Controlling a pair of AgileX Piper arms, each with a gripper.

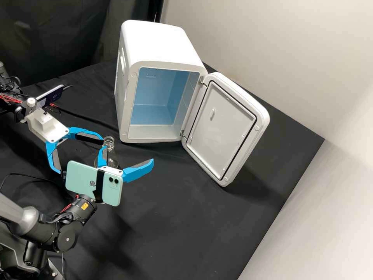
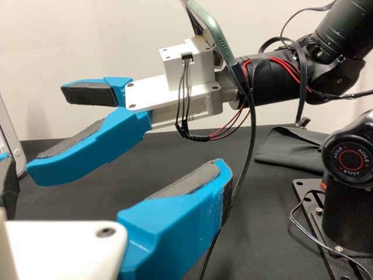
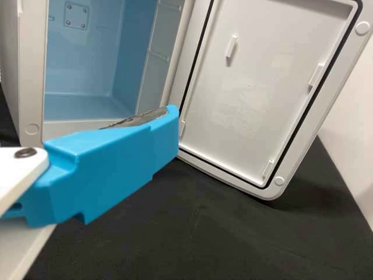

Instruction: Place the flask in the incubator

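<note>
From the high view: white incubator (image 1: 155, 42) at the back of the black worktop (image 1: 186, 225), door (image 1: 219, 128) swung wide on the side away from the arms, pale blue chamber facing forward. Clear glass flask (image 1: 109, 144) upright just in front of the opening, outside the chamber. Right claw (image 1: 128, 156), with a mint-green phone (image 1: 95, 182) strapped to its wrist, spread wide, the flask outside the spread, behind and below one finger; touching or not, cannot tell. Left claw (image 1: 79, 155) just behind, likewise spread wide and holding nothing, one fingertip near the flask's neck.

From the left wrist view: own blue finger (image 2: 175, 219) low over the worktop (image 2: 262, 227). Beyond it the right claw (image 2: 49, 131) side-on, fingers well apart, phone (image 2: 208, 26) above its white body, red and black wires running back along the dark arm.

From the right wrist view: one blue finger (image 3: 105, 157) slanting towards the incubator (image 3: 32, 70), blue chamber straight ahead. Door (image 3: 262, 87) open beside it, pale inner panel framed by a dark seal, lower corner close above the worktop (image 3: 204, 239).
</note>
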